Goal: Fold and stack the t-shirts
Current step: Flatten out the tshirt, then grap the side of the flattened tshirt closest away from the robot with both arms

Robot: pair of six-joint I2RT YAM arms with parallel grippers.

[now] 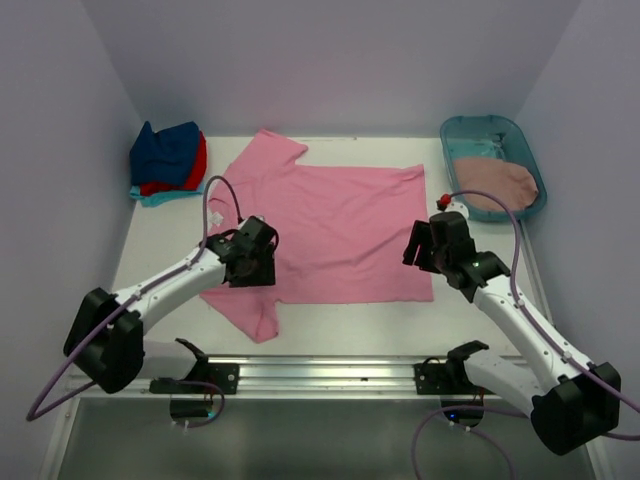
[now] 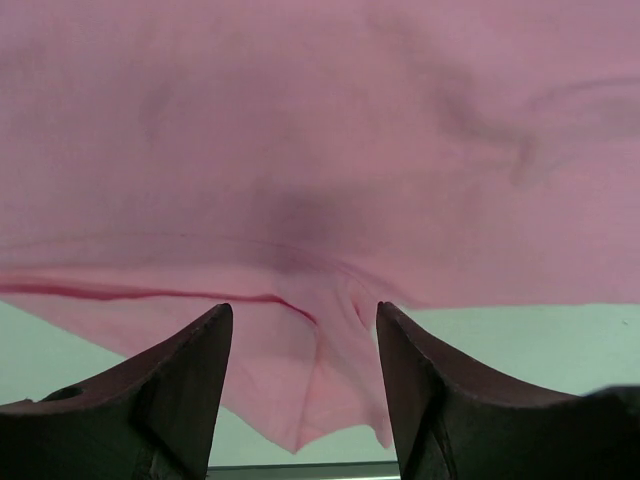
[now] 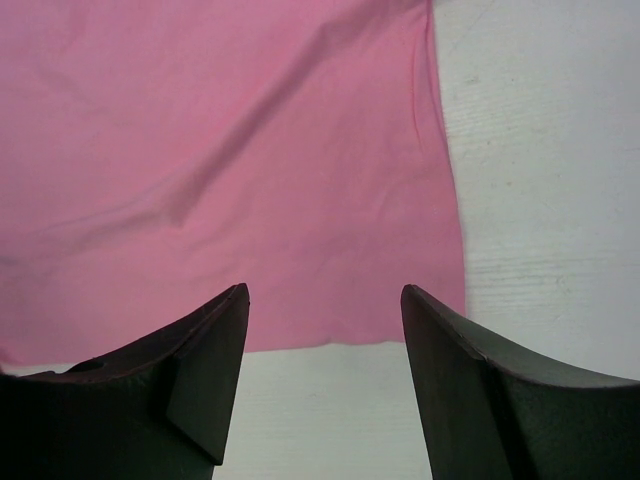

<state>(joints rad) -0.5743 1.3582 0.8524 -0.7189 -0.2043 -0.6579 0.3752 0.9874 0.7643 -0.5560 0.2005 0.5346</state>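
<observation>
Pink shirt [image 1: 340, 225] flat on counter [image 1: 150, 225], neck end to L. L claw [image 2: 305, 315] spread, empty, over near sleeve seam. R claw [image 3: 325, 295] spread, empty, over near hem corner. Risk: L pinch takes bunched sleeve or top layer only, giving a skewed fold.

The flat cloth t-shirt [image 1: 340, 225] under the black left pincer [image 1: 262, 250] and black right pincer [image 1: 420, 245] is plain bright pink. Left of the left pincer, the folded cloth shirts [image 1: 168, 160] are navy, red and turquoise. Past the right pincer, the oval plastic tub [image 1: 470, 135] is teal, and the crumpled cloth shirt [image 1: 495, 185] in it is dusty rose.
</observation>
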